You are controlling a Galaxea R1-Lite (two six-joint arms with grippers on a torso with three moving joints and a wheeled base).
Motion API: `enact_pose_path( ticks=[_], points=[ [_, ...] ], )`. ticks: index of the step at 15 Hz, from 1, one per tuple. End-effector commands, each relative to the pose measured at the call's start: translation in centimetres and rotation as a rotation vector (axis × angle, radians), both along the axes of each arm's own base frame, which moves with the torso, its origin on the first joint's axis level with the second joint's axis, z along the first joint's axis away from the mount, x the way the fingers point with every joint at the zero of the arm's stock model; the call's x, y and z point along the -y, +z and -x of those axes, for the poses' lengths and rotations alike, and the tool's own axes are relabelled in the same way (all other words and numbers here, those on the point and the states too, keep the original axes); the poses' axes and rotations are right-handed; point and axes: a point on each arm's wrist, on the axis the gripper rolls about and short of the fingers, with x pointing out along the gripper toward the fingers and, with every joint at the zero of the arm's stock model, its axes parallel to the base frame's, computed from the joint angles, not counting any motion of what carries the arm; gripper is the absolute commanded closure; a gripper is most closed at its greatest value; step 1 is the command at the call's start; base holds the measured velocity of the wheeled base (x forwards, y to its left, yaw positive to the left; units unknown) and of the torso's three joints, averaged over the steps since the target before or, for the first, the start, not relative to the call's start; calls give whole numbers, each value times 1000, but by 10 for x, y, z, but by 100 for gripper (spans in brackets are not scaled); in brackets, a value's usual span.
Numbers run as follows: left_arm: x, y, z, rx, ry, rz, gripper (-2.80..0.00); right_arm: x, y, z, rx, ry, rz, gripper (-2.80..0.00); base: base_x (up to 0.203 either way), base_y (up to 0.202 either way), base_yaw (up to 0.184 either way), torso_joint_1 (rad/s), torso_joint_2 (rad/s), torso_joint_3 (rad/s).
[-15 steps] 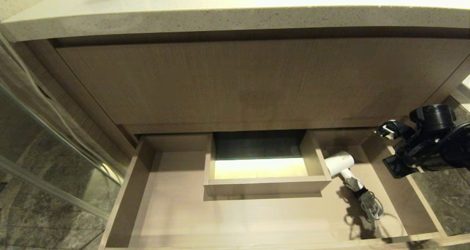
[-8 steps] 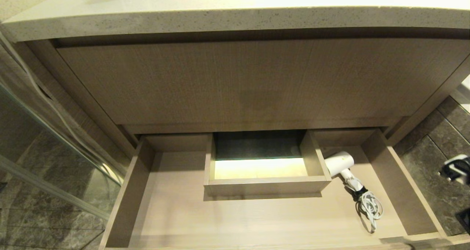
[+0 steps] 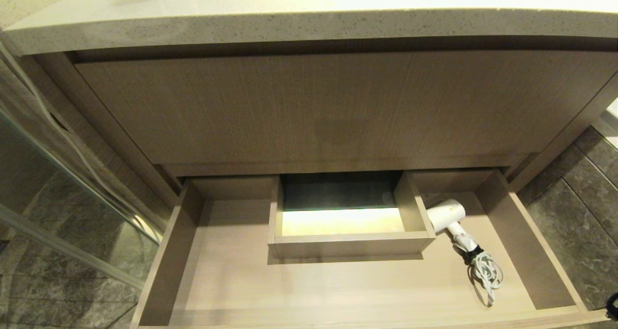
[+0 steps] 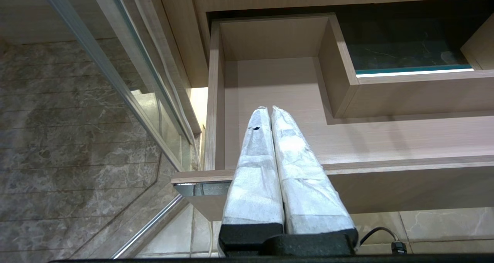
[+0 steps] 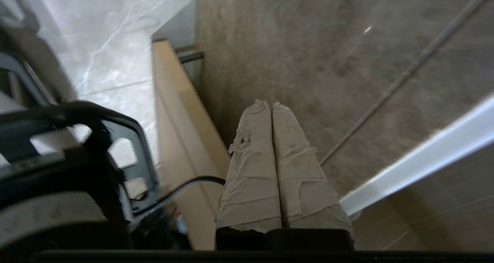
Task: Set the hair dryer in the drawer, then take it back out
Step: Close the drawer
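On the far left there is a glass wall (image 3: pixel 72 184) with a metal edge, and grey stone floor (image 3: pixel 58 300) shows under it. The left gripper (image 4: pixel 269 109) hangs just in front of the drawer's left end. Its two wrapped fingers (image 4: pixel 254 166) are pressed flat together, and they hold nothing.

Next comes the drawer (image 3: pixel 231 290). It is pulled out wide under a tall wood panel (image 3: pixel 338 107), and a pale stone counter (image 3: pixel 309 24) sits on top of that. In the middle of the drawer, at the back, is a wood box wall (image 3: pixel 350 244) around a hole. The hole is dark at the back and bright at the front.

Just to the right of that box lies the hair dryer (image 3: pixel 446 215). It is inside the drawer, on the drawer's floor. Its round white head touches or nearly touches the box, and its handle points toward the drawer's front. The white cord (image 3: pixel 486 273) is bundled up at the end of the handle.

The right gripper (image 5: pixel 271 102) is off to the right of the drawer, over the grey floor tiles. Its fingers (image 5: pixel 254 158) are squeezed together too, with nothing between them. A black part of the robot (image 5: pixel 65 170) is beside it.
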Motion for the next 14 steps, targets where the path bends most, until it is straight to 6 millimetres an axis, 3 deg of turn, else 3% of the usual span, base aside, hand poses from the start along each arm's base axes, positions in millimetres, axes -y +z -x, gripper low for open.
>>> enact_pose_path(
  ticks=[1,6,14],
  points=[
    [0,0,0,0,0,0,0,6,-18,-20,-99,-24,-40,0,0,0,0,0,0,0],
    [0,0,0,0,0,0,0,17,-32,-63,-51,-21,-82,0,0,0,0,0,0,0],
    [0,0,0,0,0,0,0,19,-41,-88,-78,3,-90,0,0,0,0,0,0,0]
  ],
)
